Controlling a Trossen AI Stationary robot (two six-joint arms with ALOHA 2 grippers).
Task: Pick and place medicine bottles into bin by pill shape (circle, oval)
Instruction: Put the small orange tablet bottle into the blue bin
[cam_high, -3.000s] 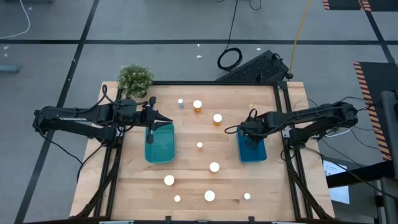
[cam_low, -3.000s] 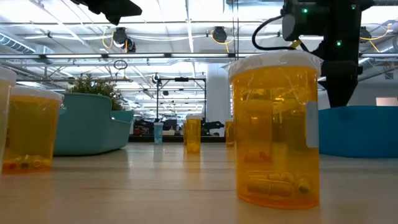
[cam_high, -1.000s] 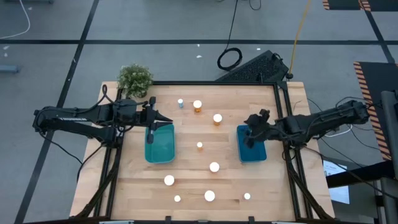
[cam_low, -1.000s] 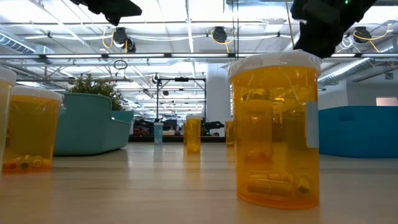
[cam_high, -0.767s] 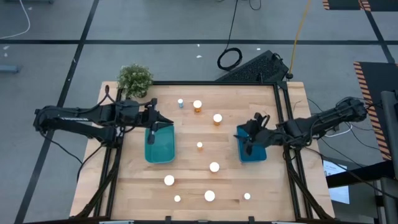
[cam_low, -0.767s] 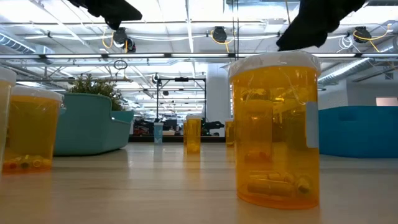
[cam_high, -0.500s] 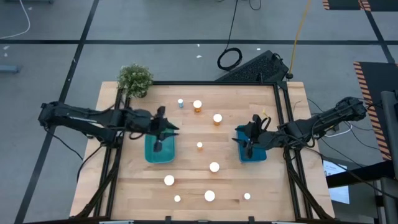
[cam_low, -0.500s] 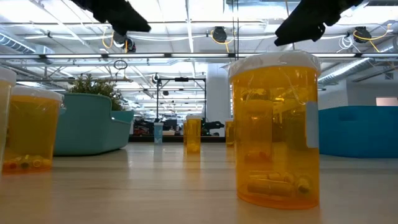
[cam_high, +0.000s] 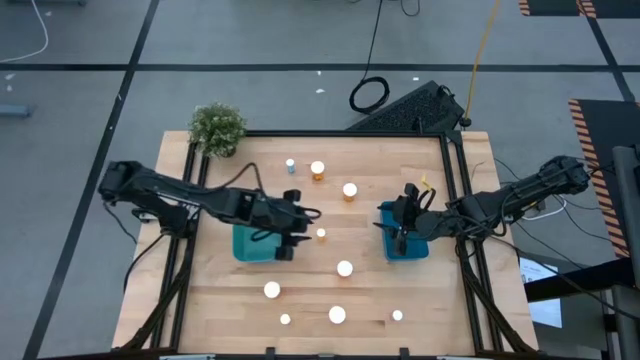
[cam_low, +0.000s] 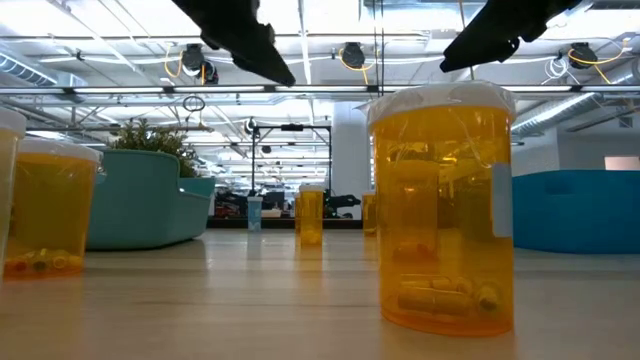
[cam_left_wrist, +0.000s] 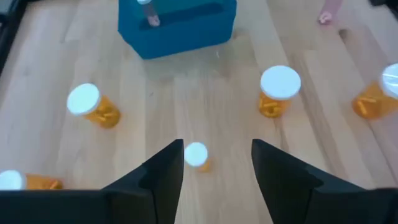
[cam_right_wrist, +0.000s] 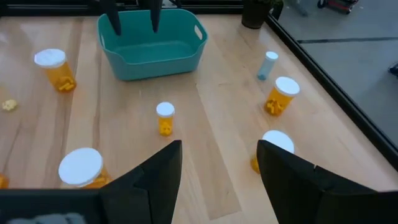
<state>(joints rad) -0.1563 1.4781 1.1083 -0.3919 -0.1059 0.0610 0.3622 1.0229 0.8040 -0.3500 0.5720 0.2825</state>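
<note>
The left arm has swung off its perch above the teal bin (cam_high: 257, 243) and now reaches out over the middle of the wooden desk (cam_high: 300, 290), its left gripper (cam_high: 303, 225) hanging just beside a small white-capped amber bottle (cam_high: 321, 233). In the left wrist view the two dark fingers stand apart with that small bottle (cam_left_wrist: 196, 155) framed between them, so a pick looks to be the step in hand, though nothing is gripped yet. The right arm has drawn back and now waits over the blue bin (cam_high: 405, 241) at the right side of the desk; its right gripper (cam_high: 402, 228) hangs with its fingers spread and empty. I judge the sorting to be in its early part, since the other medicine bottles (cam_high: 345, 268) are scattered loose on the desk: two near the far edge beside a tiny pale blue one (cam_high: 290, 166), and four along the near edge. The bottles are clear amber plastic cylinders with flat round white caps, in large and small sizes; the nearest one (cam_low: 441, 210) shows what seem to be oblong pills lying at its bottom, though the plastic blurs them. The teal bin is smooth moulded plastic with rounded corners and handle slots; the desk is pale planked wood in a black metal frame.
</note>
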